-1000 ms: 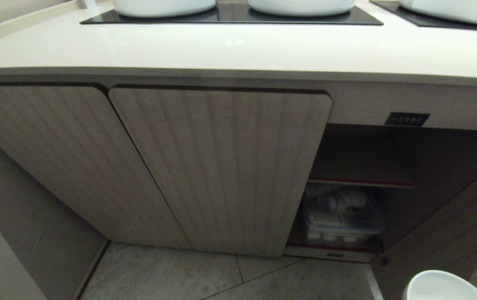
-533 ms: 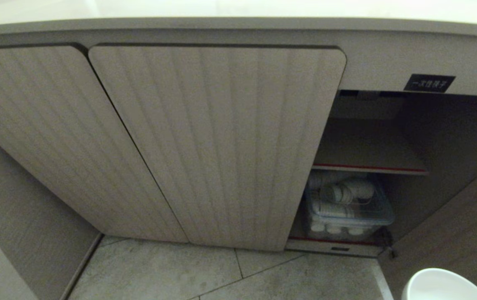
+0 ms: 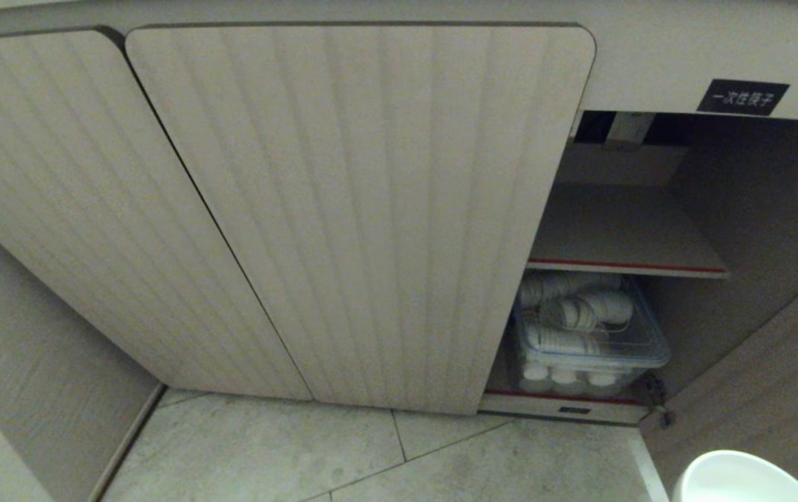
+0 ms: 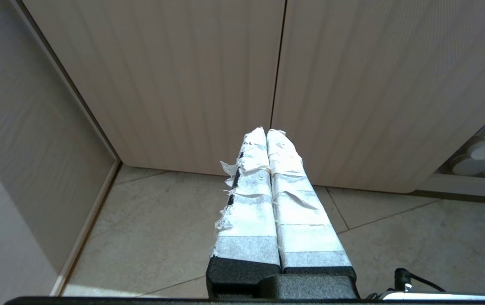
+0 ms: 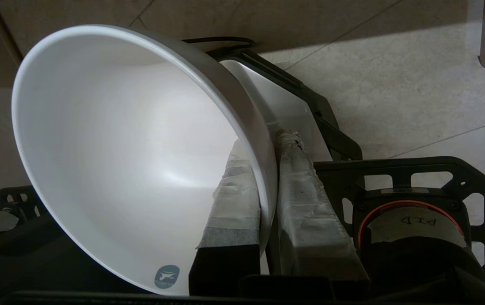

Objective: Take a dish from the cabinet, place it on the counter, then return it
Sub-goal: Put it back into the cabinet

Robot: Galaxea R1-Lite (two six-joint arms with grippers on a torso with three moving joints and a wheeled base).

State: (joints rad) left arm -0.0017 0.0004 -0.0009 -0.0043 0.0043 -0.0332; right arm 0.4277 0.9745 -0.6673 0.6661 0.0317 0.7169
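Since a second ago the head view has dropped from the counter to the cabinet (image 3: 371, 209) front: camera motion, not the things. Right gripper (image 5: 267, 169) pinches the dish (image 5: 132, 156) by its rim, low beside the open compartment, probably for return. Left gripper (image 4: 267, 132), fingers together, idles facing the doors.

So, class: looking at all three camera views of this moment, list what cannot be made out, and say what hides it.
- The dish: in the head view the frame's bottom edge cuts it off.
- Right gripper: outside the head view; only the right wrist view shows it gripping the dish rim.
- Cabinet interior: closed doors hide all but the open right bay.
- Counter: out of every view.
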